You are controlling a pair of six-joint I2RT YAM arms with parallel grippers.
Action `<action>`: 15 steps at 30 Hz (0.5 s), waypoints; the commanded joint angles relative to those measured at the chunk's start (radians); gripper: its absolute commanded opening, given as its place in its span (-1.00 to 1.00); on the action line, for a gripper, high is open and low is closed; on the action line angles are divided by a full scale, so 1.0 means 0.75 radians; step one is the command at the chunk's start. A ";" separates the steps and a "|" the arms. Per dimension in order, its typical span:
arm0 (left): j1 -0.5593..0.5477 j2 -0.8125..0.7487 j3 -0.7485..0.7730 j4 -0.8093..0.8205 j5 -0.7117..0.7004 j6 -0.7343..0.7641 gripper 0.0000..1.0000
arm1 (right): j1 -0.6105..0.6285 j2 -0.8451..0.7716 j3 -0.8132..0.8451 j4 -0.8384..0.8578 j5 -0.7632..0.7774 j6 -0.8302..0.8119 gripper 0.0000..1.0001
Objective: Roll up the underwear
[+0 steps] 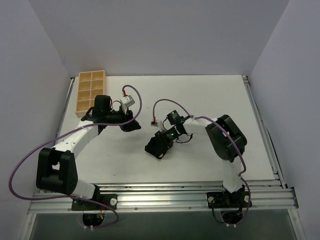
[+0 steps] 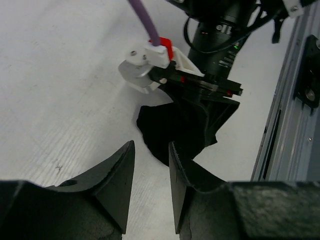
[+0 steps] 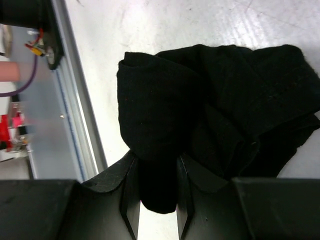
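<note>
The underwear [image 3: 210,110] is a bundled black fabric lump on the white table, near the middle in the top view [image 1: 156,147]. No tan waistband shows. My right gripper [image 3: 156,172] is shut on a fold of the underwear, fabric filling the gap between its fingers; in the top view the gripper [image 1: 161,142] sits over the bundle. My left gripper [image 2: 151,165] is open and empty, a short way from the bundle; the underwear [image 2: 167,127] lies just beyond its fingertips under the right wrist. In the top view the left gripper [image 1: 131,123] is up and left of the bundle.
A tan wooden compartment tray [image 1: 90,93] stands at the back left of the table. Metal rails [image 1: 165,192] run along the near edge and the right side. Purple cables loop off both arms.
</note>
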 commanded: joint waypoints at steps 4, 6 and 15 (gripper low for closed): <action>-0.022 0.050 0.048 -0.108 0.335 0.288 -0.12 | -0.033 0.068 -0.034 0.019 -0.162 0.100 -0.93; -0.047 0.062 0.044 -0.175 0.353 0.402 -0.11 | -0.049 0.068 -0.064 0.074 -0.187 0.124 -0.93; -0.196 0.219 0.177 -0.591 0.382 0.846 -0.06 | -0.080 0.080 -0.224 0.439 -0.230 0.406 -0.89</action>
